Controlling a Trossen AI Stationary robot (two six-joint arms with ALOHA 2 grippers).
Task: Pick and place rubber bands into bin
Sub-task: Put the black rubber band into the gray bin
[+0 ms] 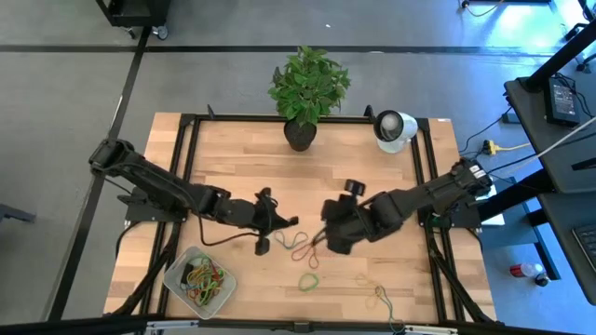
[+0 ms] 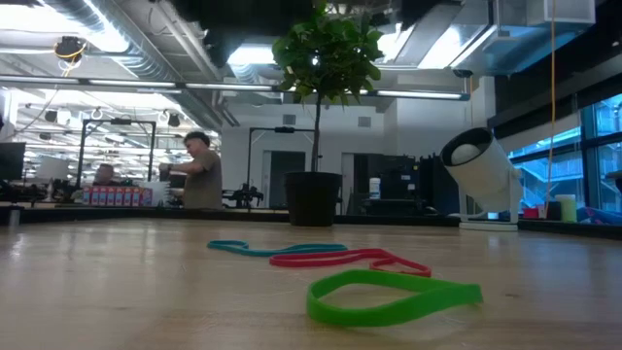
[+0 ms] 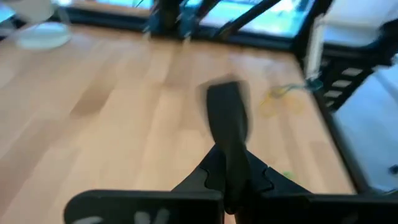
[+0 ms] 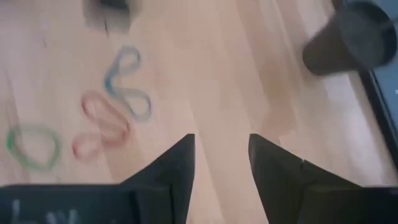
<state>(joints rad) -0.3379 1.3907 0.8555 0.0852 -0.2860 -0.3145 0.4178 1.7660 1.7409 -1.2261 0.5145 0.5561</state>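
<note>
Three rubber bands lie flat on the wooden table near its middle: a teal one (image 1: 300, 238), a red one (image 1: 311, 249) and a green one (image 1: 309, 279). The right wrist view shows them too: teal band (image 4: 127, 87), red band (image 4: 99, 127), green band (image 4: 34, 146). The bin (image 1: 173, 275) stands at the near left with several bands inside. My left gripper (image 1: 293, 221) hovers just left of the loose bands, shut; no band shows between its fingers (image 3: 227, 124). My right gripper (image 4: 221, 162) is open over bare wood just right of them.
A yellow-green band (image 1: 382, 296) lies near the front edge, right of centre. A potted plant (image 1: 300, 135) and a white round device (image 1: 395, 128) stand at the far edge. People show in the room beyond.
</note>
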